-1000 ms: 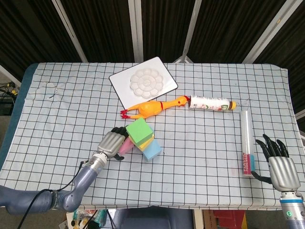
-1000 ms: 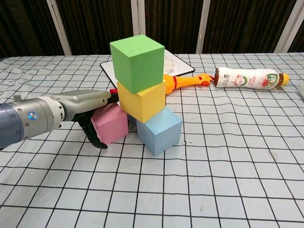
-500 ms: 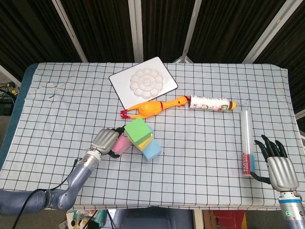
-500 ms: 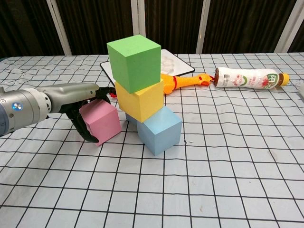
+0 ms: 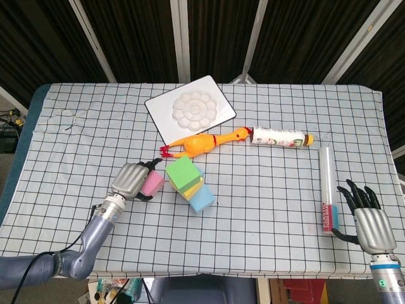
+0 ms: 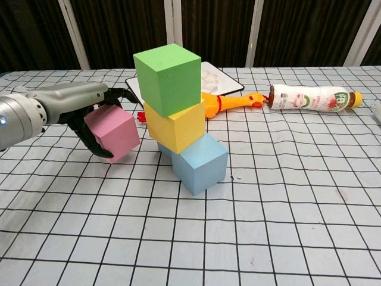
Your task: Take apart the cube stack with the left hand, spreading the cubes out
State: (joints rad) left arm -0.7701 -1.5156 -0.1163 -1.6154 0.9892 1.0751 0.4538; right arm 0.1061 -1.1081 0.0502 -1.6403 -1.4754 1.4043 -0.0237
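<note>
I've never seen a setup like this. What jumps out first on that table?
The leaning tower of cubes near the table's front: green cube on yellow cube on blue cube. Just beside it, the left hand holds a pink cube lifted off the cloth. Behind the stack lies a rubber chicken, with a bottle at its beak end.

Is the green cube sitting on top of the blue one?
No, the green cube sits on the yellow cube, and the blue cube is lower down under that on the table.
</note>
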